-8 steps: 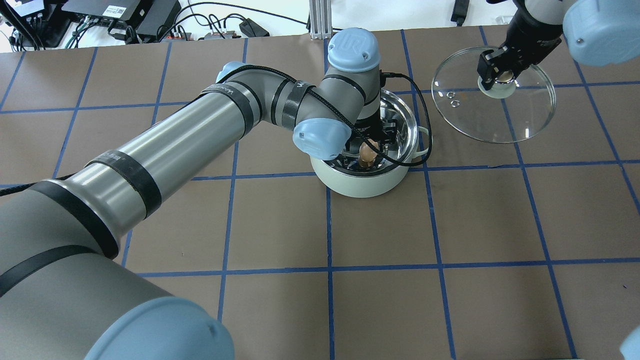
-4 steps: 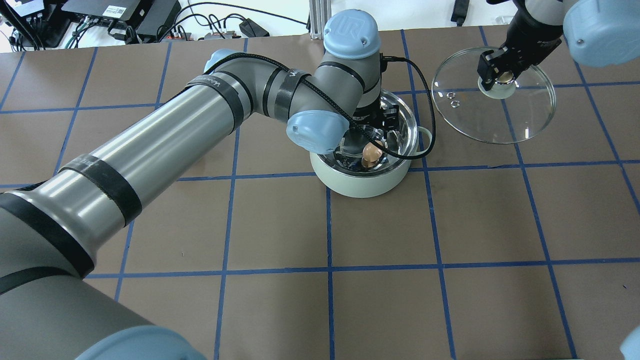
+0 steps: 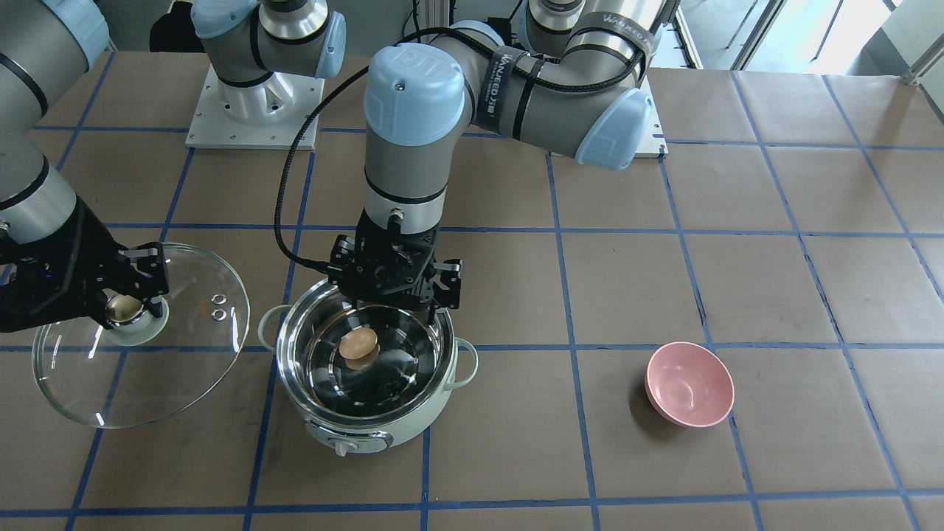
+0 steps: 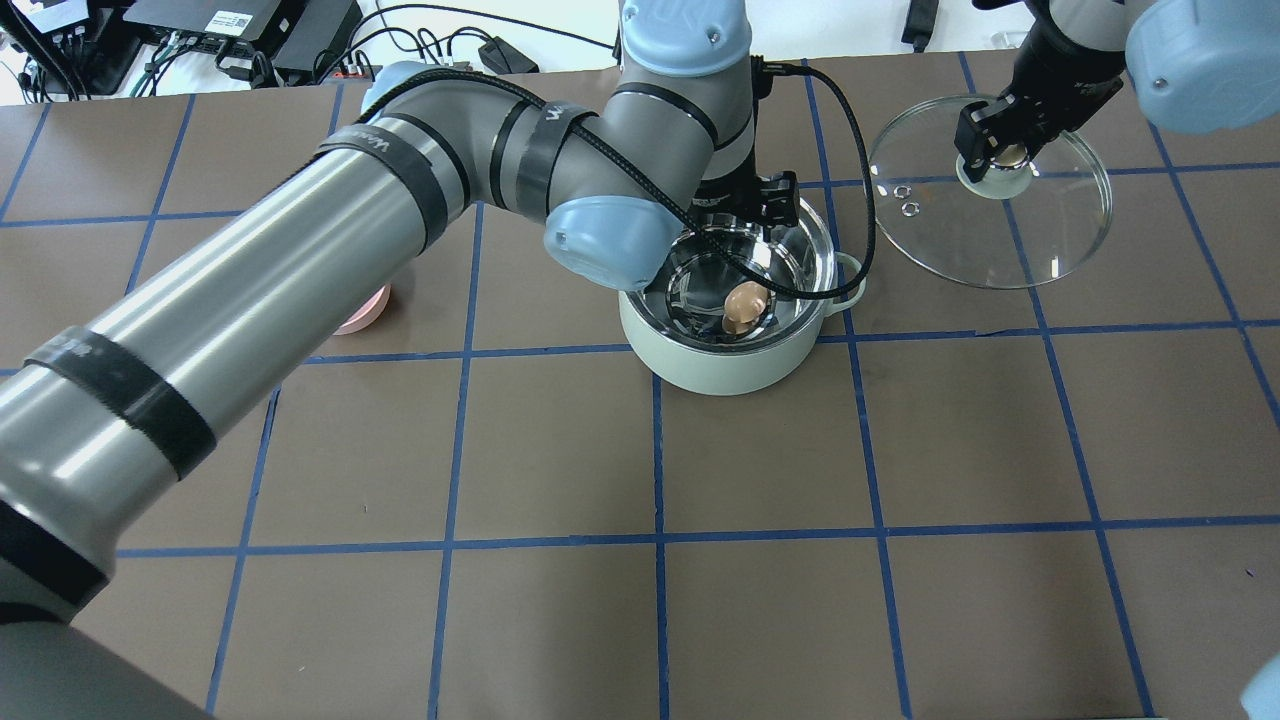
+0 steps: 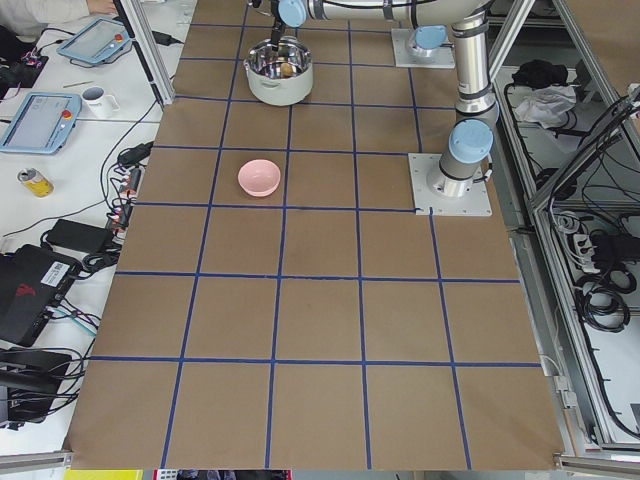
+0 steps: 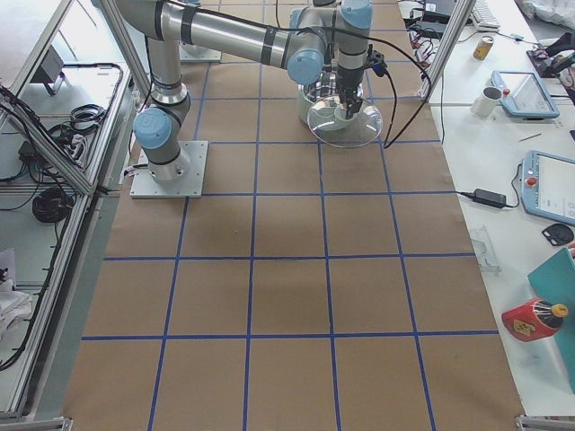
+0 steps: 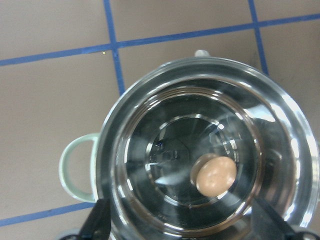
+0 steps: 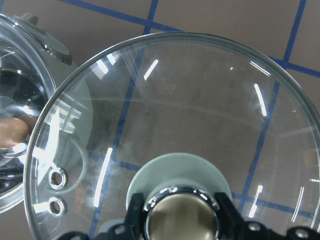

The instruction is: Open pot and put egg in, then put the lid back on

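Note:
The mint-green pot (image 3: 372, 434) (image 4: 722, 366) stands open, its steel inside (image 7: 150, 165) showing. The tan egg (image 3: 358, 344) (image 4: 745, 303) (image 7: 215, 175) lies on the pot's bottom, touching nothing else. My left gripper (image 3: 398, 286) (image 7: 180, 231) hangs open just above the pot's rim on the robot's side, with nothing between its fingers. My right gripper (image 3: 127, 306) (image 4: 1000, 150) (image 8: 182, 216) is shut on the knob of the glass lid (image 3: 169, 369) (image 4: 1010, 235) (image 8: 200, 100). It holds the lid off to the pot's side, clear of the rim.
A pink bowl (image 3: 689, 383) (image 4: 362, 312) (image 5: 259, 177) sits on the table on my left side, partly hidden by the left arm in the overhead view. The left arm's black cable (image 4: 858, 215) loops over the pot's rim.
My left gripper has risen out of the pot and moved to my left, and the egg stays on the pot's bottom. The right gripper and the lid have not moved.

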`<state>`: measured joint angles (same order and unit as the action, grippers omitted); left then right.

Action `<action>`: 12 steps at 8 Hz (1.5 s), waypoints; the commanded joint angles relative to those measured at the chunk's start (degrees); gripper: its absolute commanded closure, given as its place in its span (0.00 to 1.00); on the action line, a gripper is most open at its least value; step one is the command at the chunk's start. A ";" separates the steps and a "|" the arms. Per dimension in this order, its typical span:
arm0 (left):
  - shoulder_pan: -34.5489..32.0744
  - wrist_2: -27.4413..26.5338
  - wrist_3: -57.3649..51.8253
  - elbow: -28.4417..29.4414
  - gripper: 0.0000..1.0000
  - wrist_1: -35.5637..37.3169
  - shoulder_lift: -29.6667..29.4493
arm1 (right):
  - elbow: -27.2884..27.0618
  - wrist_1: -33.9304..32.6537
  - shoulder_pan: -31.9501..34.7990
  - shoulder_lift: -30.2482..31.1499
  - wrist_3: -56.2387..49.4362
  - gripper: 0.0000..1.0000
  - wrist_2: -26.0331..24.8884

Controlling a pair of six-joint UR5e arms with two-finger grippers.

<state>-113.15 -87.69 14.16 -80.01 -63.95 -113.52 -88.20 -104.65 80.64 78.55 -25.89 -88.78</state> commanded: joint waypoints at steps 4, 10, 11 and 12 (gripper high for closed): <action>19.63 -1.33 -13.16 -0.94 0.00 -10.03 13.30 | -0.39 -0.11 13.65 0.11 22.70 1.00 0.54; 26.23 -4.78 -20.67 -4.79 0.00 -14.54 16.93 | -6.97 -12.57 20.34 -0.76 33.61 1.00 -0.08; 25.27 -4.25 -19.88 -4.89 0.00 -14.63 17.28 | -7.07 -13.72 21.31 -1.98 34.50 1.00 -0.17; 23.61 -1.98 -19.44 -5.06 0.00 -15.50 18.07 | -7.07 -15.39 22.53 -3.30 36.60 1.00 -0.78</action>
<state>-87.58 -92.14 -6.03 -84.47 -78.62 -96.38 -94.61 -116.98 101.26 77.21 7.71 -88.92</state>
